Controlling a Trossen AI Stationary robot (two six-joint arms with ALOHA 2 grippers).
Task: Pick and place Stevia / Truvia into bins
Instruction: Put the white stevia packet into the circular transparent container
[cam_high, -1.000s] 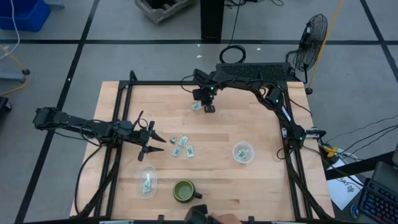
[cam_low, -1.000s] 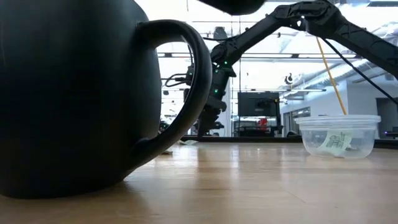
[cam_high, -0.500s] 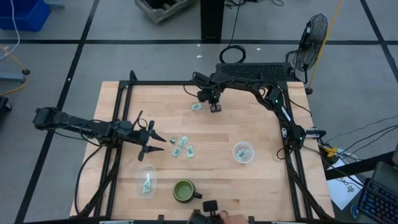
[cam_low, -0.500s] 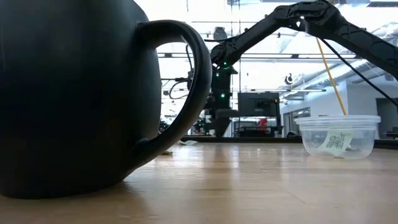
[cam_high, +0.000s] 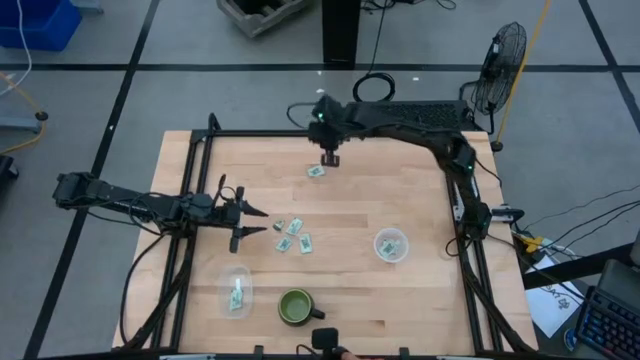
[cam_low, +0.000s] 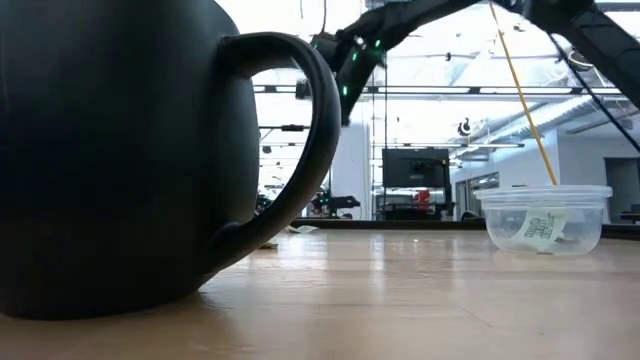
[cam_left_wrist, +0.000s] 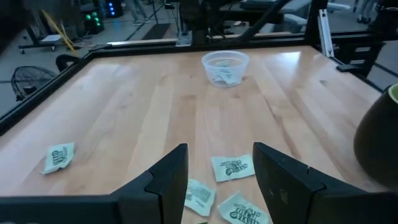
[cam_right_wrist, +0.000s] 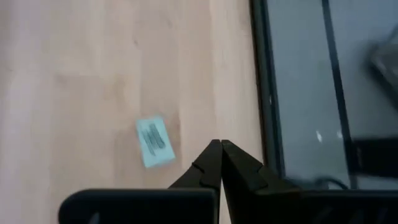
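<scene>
We are hovering our left gripper (cam_high: 243, 221), fingers spread, beside the Stevia packets (cam_high: 291, 235) lying flat on the desk (cam_high: 400, 190) near the mug (cam_high: 295, 307), judging them light, flimsy, best pinched at an edge, right gripper (cam_high: 329, 158) pressed together.

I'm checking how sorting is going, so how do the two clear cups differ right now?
The left cup stands near the table's front edge beside the green mug; the right cup stands farther back, toward the right side. The left cup holds one packet standing up against its wall, while the right cup's contents lean flat against its wall, count unclear. Both are small, see-through, upright, and free of either hand.
</scene>
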